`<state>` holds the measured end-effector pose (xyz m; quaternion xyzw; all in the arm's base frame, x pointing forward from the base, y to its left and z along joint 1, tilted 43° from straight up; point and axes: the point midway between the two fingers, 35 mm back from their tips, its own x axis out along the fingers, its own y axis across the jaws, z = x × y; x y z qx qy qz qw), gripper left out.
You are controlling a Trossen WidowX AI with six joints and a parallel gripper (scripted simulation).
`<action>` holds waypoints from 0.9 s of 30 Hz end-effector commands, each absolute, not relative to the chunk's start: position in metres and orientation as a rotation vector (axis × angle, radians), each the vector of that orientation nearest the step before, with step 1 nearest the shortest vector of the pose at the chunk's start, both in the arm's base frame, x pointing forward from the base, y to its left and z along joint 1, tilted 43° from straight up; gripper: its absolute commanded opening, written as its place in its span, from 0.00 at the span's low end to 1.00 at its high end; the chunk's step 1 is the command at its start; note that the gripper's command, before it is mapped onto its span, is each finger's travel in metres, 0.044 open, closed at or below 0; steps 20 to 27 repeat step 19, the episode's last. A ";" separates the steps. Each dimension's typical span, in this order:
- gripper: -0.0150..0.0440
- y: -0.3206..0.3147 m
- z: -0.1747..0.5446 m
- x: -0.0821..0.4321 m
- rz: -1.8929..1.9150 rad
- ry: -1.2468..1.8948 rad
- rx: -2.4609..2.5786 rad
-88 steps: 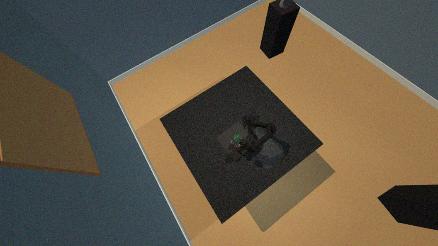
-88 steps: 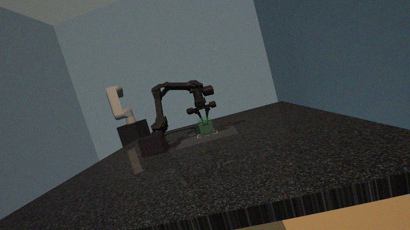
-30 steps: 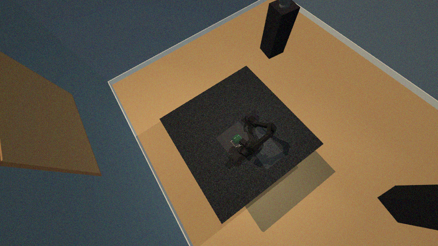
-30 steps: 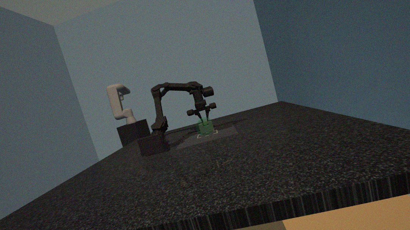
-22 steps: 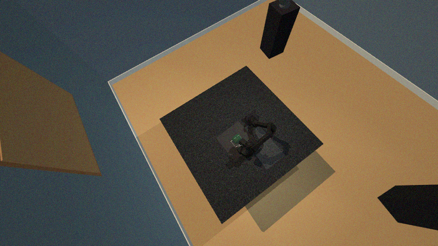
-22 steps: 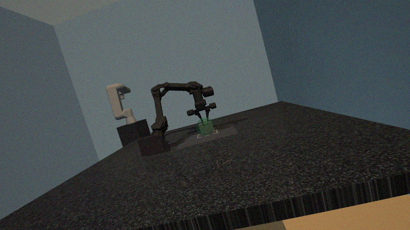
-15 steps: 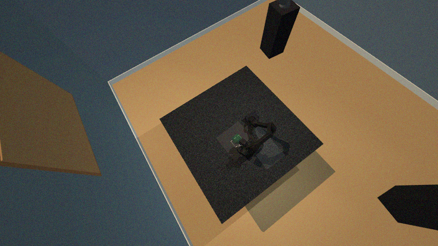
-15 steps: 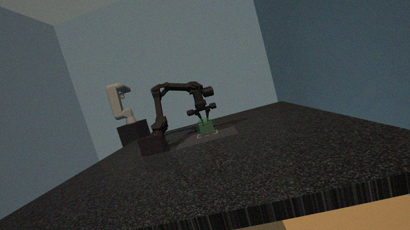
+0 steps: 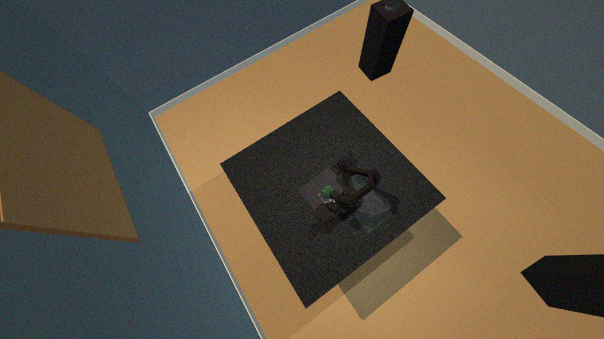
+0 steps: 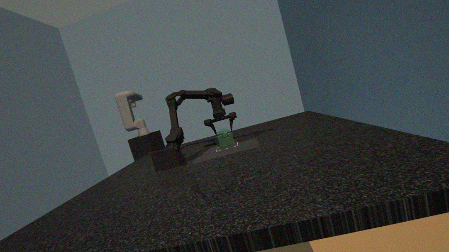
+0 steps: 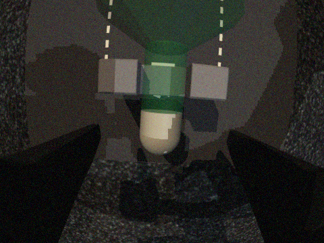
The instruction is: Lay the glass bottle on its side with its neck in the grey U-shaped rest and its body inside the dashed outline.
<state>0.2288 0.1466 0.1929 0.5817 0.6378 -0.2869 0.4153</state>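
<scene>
Speckled black tabletop [image 9: 264, 183] [image 10: 225, 192]; green glass bottle [image 9: 327, 190] [image 10: 224, 139] [image 11: 165, 79] lying, neck in U-shaped rest [image 11: 209, 81].

Lab-like room: second arm [image 10: 126, 111] on black pedestal [image 10: 146, 145].

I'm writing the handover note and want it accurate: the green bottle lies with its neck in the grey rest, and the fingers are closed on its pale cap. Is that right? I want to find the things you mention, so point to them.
Not quite: the fingers [image 10: 223, 132] are open, standing apart on either side of the pale cap [image 11: 160, 129], as the wrist view shows. The rest of your statement holds.
</scene>
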 end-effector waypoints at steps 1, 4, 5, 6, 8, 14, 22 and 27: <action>1.00 0.131 0.204 0.232 -0.681 1.679 1.494; 1.00 0.115 0.217 0.234 -0.616 1.753 1.555; 1.00 0.111 0.221 0.235 -0.595 1.768 1.574; 1.00 0.109 0.224 0.235 -0.581 1.777 1.588; 1.00 0.107 0.224 0.235 -0.577 1.780 1.593; 1.00 0.103 0.223 0.234 -0.577 1.780 1.593; 1.00 0.103 0.223 0.234 -0.577 1.780 1.593; 1.00 0.103 0.223 0.234 -0.577 1.780 1.593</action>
